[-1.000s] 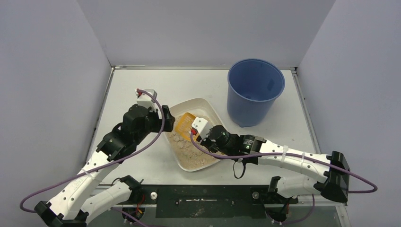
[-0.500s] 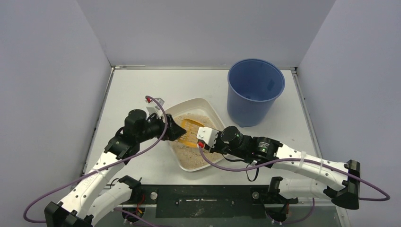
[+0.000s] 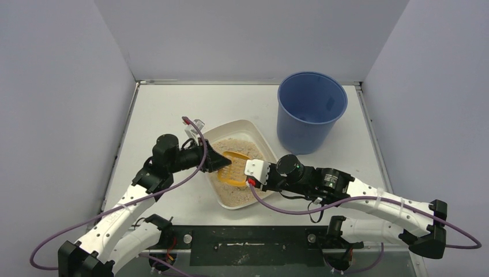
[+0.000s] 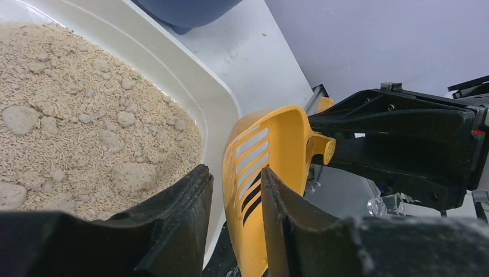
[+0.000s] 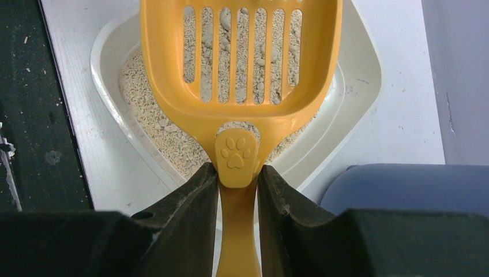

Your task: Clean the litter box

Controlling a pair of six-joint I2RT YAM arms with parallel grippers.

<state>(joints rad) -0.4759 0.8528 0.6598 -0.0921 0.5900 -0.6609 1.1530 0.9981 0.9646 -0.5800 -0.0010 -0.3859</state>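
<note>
Two arms: both reached inward from the near edge and met almost tip to tip.
litter box [image 3: 259, 137]: shallow off-white plastic rectangular tray with rounded corners; it sat on the white table [image 3: 167, 109] about mid-table, turned at an angle to the table edges, to the left of the bucket and nearer than it, not touching it.
litter [image 4: 75, 115]: beige sandy granules with pale clumps covered the tray floor.
scoop [image 3: 233, 170]: small orange slotted plastic scoop with a paw print at the base of its handle; it was held above the litter over the near-left part of the tray, bowl toward the left arm.
right gripper [image 5: 237, 176]: pinched the scoop handle just behind the paw print, one finger pressed on each side.
left gripper [image 3: 219, 161]: fingers stood on either side of the bowl's front rim, only narrowly parted; could not tell whether they had clamped it.
bucket [image 3: 311, 109]: tall blue round plastic bucket, upright at the far right of the table.
</note>
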